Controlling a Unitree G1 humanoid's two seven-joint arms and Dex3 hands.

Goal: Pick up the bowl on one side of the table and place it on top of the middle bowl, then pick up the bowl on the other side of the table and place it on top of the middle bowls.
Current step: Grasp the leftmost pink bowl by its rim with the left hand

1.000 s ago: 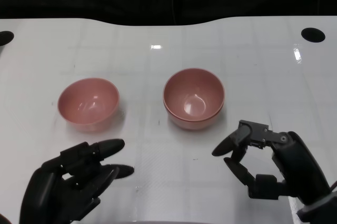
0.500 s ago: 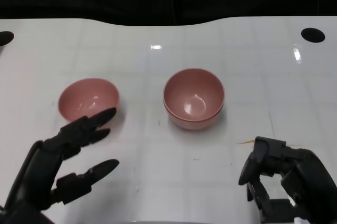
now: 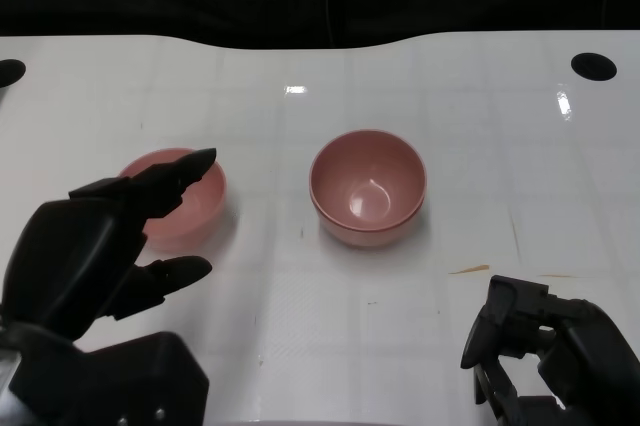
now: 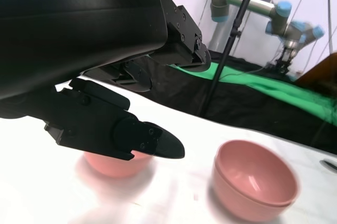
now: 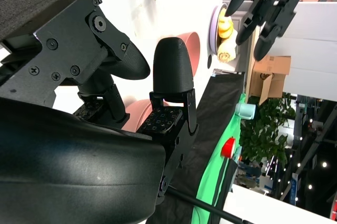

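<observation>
Left robot hand (image 3: 95, 236) spread — above side bowl (image 3: 195, 211)

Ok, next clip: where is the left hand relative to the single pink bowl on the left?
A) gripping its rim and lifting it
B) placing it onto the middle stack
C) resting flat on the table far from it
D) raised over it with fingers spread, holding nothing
D: the left hand is raised with fingers spread over the left bowl, which sits on the table ungrasped.

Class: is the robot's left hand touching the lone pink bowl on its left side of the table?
Cannot tell. In the head view the left hand overlaps the single bowl; the left wrist view hides its rim behind a finger.
</observation>
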